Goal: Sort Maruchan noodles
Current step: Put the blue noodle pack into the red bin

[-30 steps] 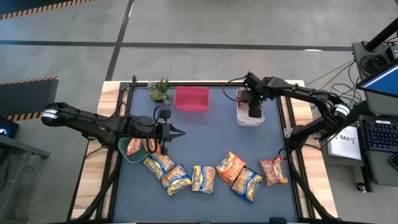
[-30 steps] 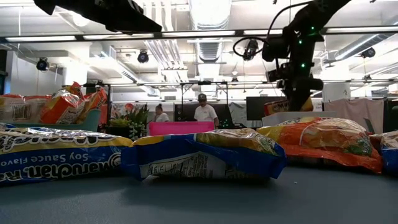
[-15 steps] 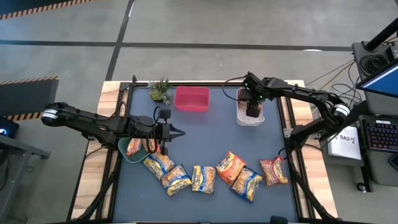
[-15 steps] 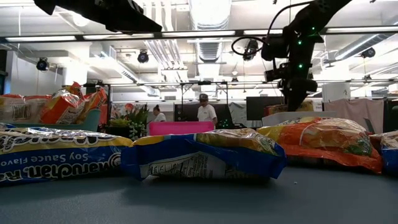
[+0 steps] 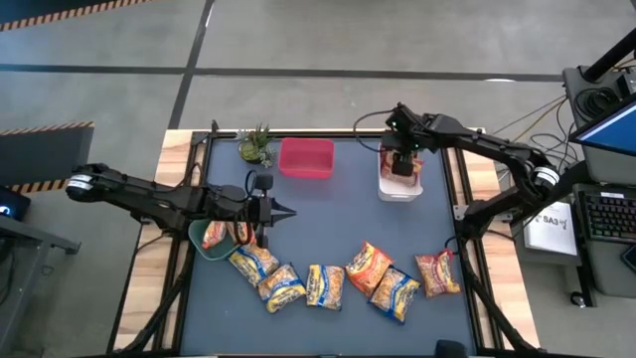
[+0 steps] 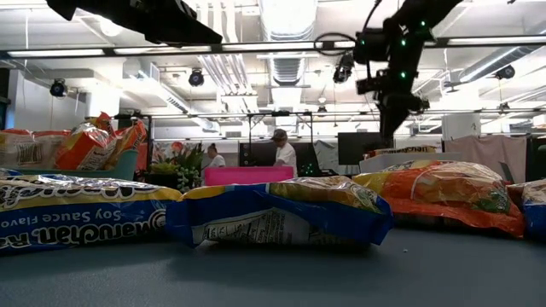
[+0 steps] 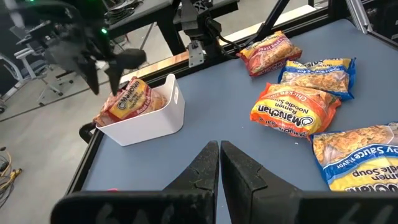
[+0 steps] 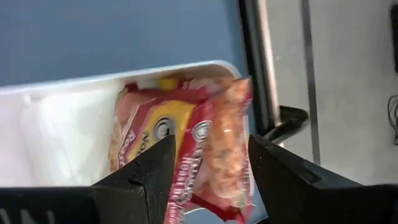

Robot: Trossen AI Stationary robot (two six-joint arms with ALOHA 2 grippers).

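Observation:
Several Maruchan noodle packets lie flat in a row near the table's front edge: yellow-and-blue ones (image 5: 281, 286), an orange one (image 5: 368, 267) and a red one (image 5: 437, 273). A red packet (image 8: 186, 137) lies in the white bin (image 5: 400, 187) at the far right, leaning on the bin's wall. My right gripper (image 5: 400, 162) hangs open just above that bin, its fingers (image 8: 273, 174) on either side of the packet and clear of it. More packets (image 5: 217, 234) sit in a green bowl (image 5: 196, 239) at the left. My left gripper (image 5: 281, 211) is shut beside the bowl, over bare table.
A red bin (image 5: 306, 157) stands at the far middle and a small green plant (image 5: 255, 146) at the far left. Bare blue table (image 5: 338, 219) lies between the bins and the row of packets. People stand in the room beyond the table.
My right gripper has risen out of the white bin and now hangs above it; the red packet stays in the bin.

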